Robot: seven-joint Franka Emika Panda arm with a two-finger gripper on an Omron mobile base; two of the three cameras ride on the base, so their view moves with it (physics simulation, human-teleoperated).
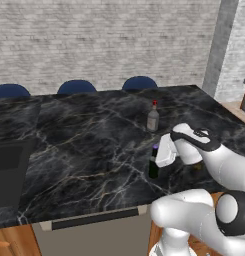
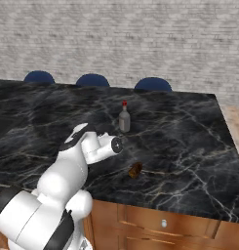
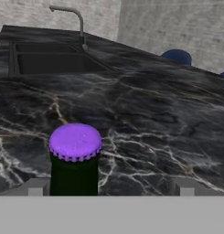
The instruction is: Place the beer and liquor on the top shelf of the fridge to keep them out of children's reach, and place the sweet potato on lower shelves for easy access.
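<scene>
Hand view: the gripper's point(image 3: 108, 186) fingers sit wide apart around the slim purple-capped dark green glass beer bottle point(image 3: 75, 160), not clamped.

On your tabletop point(image 1: 84, 145) the beer point(image 1: 153, 165) stands upright near the front edge, with the liquor point(image 1: 153, 117) upright behind it, well apart. The sweet potato point(image 2: 135, 170) lies to the beer's right, near the same edge. The sink point(image 3: 49, 59) sits far left; stools point(image 1: 76, 87) line the far side.
</scene>
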